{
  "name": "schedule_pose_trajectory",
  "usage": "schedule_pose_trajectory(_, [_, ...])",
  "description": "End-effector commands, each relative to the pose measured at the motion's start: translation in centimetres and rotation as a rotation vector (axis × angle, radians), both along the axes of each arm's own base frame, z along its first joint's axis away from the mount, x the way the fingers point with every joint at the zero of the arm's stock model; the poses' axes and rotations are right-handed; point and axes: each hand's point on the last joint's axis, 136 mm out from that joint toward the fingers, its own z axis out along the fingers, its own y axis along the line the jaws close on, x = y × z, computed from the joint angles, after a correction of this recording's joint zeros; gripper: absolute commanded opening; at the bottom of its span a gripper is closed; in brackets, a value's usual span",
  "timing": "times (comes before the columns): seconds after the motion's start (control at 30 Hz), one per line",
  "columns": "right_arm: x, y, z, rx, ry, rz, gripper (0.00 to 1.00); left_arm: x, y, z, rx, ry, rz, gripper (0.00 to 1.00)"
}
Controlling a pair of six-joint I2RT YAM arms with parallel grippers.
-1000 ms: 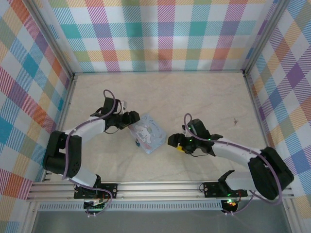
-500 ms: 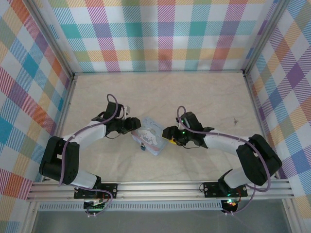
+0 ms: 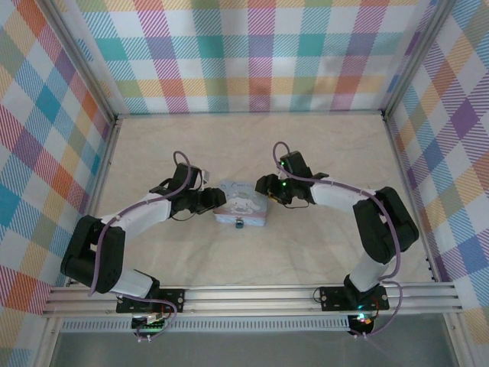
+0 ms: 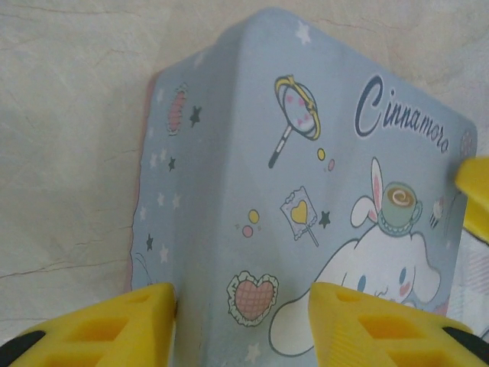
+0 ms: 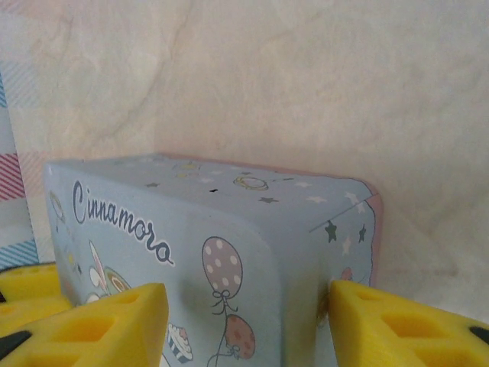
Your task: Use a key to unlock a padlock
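Observation:
A pale-blue cartoon tin box (image 3: 243, 205) lies flat at the table's middle. The padlock (image 3: 239, 222), a tiny dark lock, hangs at the middle of its near side. My left gripper (image 3: 216, 201) clasps the box's left end. In the left wrist view its yellow fingers (image 4: 137, 321) bracket the box (image 4: 306, 153), one against the side wall and one on the lid. My right gripper (image 3: 267, 193) clasps the right end. In the right wrist view its fingers (image 5: 397, 325) press the box (image 5: 191, 229) the same way. The key is hidden from me.
Checked cloth walls (image 3: 260, 53) close in the marble-look tabletop (image 3: 328, 153) at the back and both sides. An aluminium rail (image 3: 252, 298) runs along the near edge by the arm bases. A small dark speck (image 3: 371, 192) lies to the right.
Both grippers narrowed onto the box's ends. The box turned from slanted to square, its padlock side now facing the near edge, and shifted a little toward the back with both arms.

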Motion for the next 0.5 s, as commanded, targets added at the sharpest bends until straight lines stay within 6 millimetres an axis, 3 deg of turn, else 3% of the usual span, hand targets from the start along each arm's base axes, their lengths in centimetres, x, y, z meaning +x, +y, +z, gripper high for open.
schedule_pose_trajectory(0.0, [0.7, 1.4, 1.4, 0.033, -0.032, 0.085, 0.57, 1.8, -3.0, 2.5, -0.08, -0.078, -0.037, 0.49])
schedule_pose_trajectory(0.47, [5.3, 0.0, 1.9, 0.03, -0.054, 0.057, 0.57, 6.7, -5.6, 2.9, -0.075, -0.116, -0.012, 0.48])
